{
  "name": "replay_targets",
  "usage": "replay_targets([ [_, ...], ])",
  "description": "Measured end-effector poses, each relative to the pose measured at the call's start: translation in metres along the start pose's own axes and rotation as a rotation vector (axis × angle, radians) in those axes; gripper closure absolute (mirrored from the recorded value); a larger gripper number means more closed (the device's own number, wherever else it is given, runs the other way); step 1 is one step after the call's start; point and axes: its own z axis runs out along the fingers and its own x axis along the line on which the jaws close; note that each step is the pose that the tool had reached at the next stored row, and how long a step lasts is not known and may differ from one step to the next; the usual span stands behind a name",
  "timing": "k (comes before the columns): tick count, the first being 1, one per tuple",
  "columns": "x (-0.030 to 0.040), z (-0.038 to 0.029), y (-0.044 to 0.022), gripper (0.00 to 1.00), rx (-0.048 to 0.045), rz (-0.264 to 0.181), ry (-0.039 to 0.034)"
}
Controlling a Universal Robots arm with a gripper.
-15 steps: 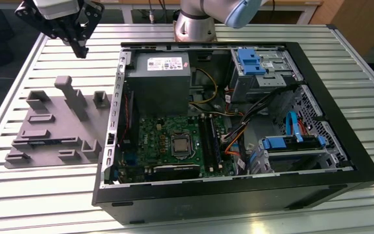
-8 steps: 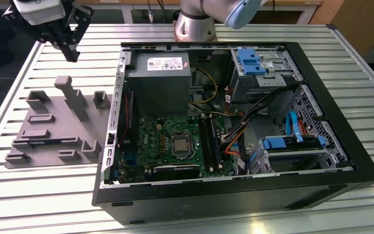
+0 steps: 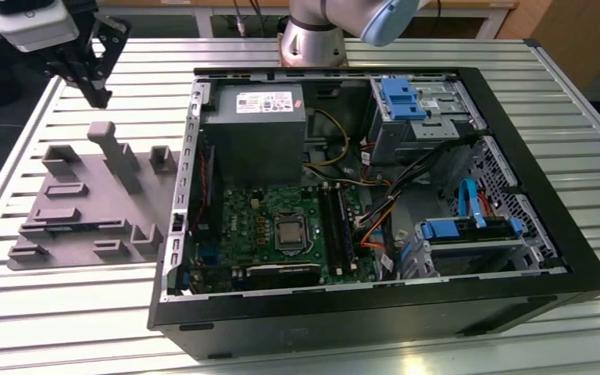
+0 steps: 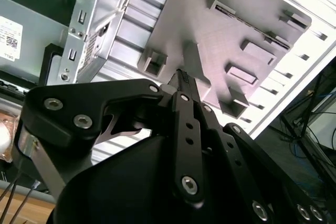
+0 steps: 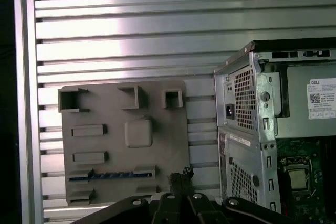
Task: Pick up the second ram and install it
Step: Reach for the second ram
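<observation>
The second ram (image 3: 71,228) is a thin blue stick lying edge-up in a slot of the grey holder plate (image 3: 91,195), on the exterior view's left beside the open computer case (image 3: 383,195). In the first wrist view the ram (image 5: 111,176) sits in the plate's slot nearest my fingers. My gripper (image 3: 99,98) hangs high above the far end of the plate, well apart from the ram. Its black fingers are pressed together with nothing between them, as both wrist views show (image 4: 182,75) (image 5: 181,175).
The green motherboard (image 3: 279,226) lies inside the case, with long black memory slots (image 3: 339,226) beside the processor socket. A grey power supply (image 3: 258,125), blue drive brackets (image 3: 399,98) and loose cables crowd the case. The slatted metal table (image 3: 71,312) carries everything.
</observation>
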Motion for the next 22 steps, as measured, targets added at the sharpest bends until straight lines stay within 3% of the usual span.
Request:
replay_targets([
  [4,0.0074,0.0001,-0.0019,0.89,0.0001,0.000,0.0000],
  [17,0.0098,0.0001,-0.0021,0.89,0.0001,0.000,0.0001],
  [22,0.0190,-0.0001,-0.0027,0.89,0.0001,0.000,0.0000],
])
